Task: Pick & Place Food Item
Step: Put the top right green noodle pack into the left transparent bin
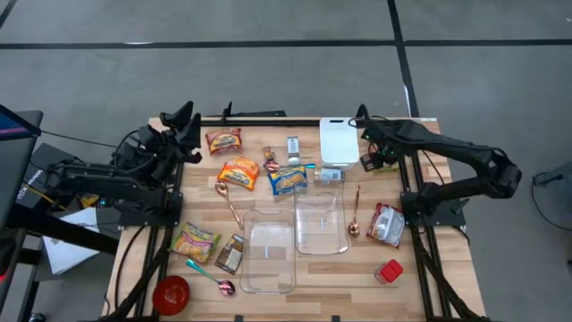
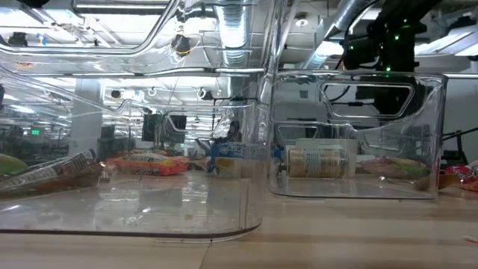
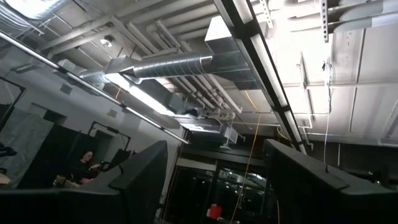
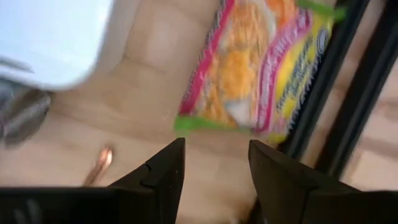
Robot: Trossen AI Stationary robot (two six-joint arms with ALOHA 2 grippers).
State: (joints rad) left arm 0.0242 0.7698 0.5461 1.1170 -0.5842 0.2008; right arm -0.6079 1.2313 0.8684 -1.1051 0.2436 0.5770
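A yellow, pink and green noodle packet (image 4: 261, 68) lies flat on the wood by the table's far right edge, beside the black frame rail (image 4: 348, 93). My right gripper (image 4: 214, 163) hangs over the near end of it, pointing steeply down, open, with nothing between its fingers. In the high view that gripper (image 1: 369, 154) stands just right of the white cutting board (image 1: 338, 140), and it hides most of the packet. My left gripper (image 1: 185, 125) waits at the far left corner, tipped upward and open (image 3: 214, 180).
Two clear containers (image 1: 269, 246) (image 1: 320, 222) stand at mid table. Other packets (image 1: 239, 172) (image 1: 288, 180) (image 1: 223, 140), a lying can (image 1: 329, 175), copper spoons (image 1: 355, 210) (image 1: 231, 201), a silver packet (image 1: 386, 224), a red cube (image 1: 389, 271) and a red bowl (image 1: 172, 293) lie around them.
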